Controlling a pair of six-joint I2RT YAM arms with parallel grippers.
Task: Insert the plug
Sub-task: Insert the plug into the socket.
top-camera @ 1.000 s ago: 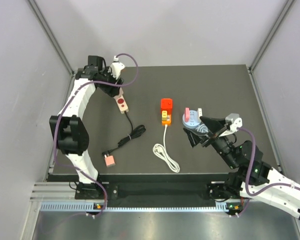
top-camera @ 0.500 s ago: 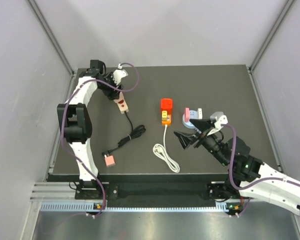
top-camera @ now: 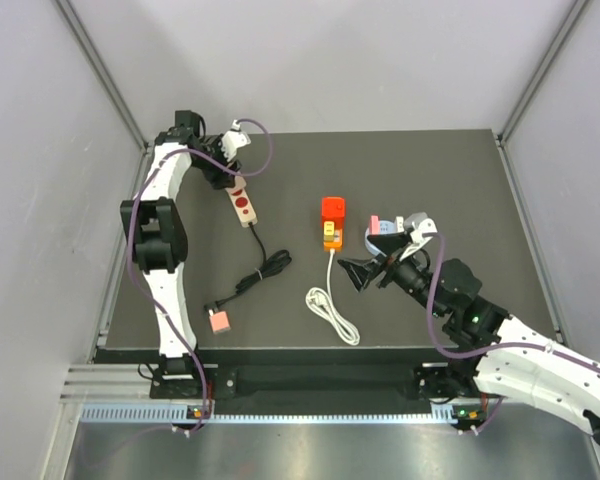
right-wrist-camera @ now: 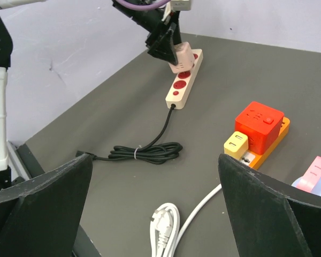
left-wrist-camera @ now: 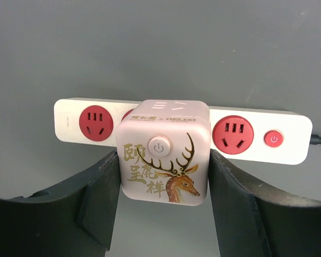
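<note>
Dark table (top-camera: pixel 440 180) under everything.

Right gripper (top-camera: pixel 358 274) at 4 o'clock from the table's middle, jaws spread wide, nothing between them, aimed toward 10 o'clock.

Left gripper (left-wrist-camera: pixel 164 166) well apart at 10 o'clock, clamped on 2 opposite faces of a pink cube adapter (left-wrist-camera: pixel 163 152) with a deer print. Held over the middle of the cream power strip (left-wrist-camera: pixel 289 139), 1 red socket clear on each side. Pushed home or only hovering: impossible to tell.

Orange power strip (right-wrist-camera: pixel 273 142) near the middle, laid along the 12-to-6 line, with a white cable (top-camera: pixel 332 300) trailing from its 6 o'clock end. Black cable (top-camera: pixel 263 272) coiled at 8 o'clock.

Another adapter (right-wrist-camera: pixel 258 125), bright red and squarish, sitting on the 12 o'clock end of the orange strip and about as wide as it. Fully seated or merely resting: cannot tell. Small yellow plug (right-wrist-camera: pixel 236 143) just beside it at 6 o'clock.

Likely step in hand: inserting the plug, the pink cube in the left gripper, into the cream strip.
- Approach from above and square the wrist to the strip's long axis before pressing.
- Grip firmly to avoid tilt.
- Press straight down without rocking, since a light strip probably slides under any sideways push.
</note>
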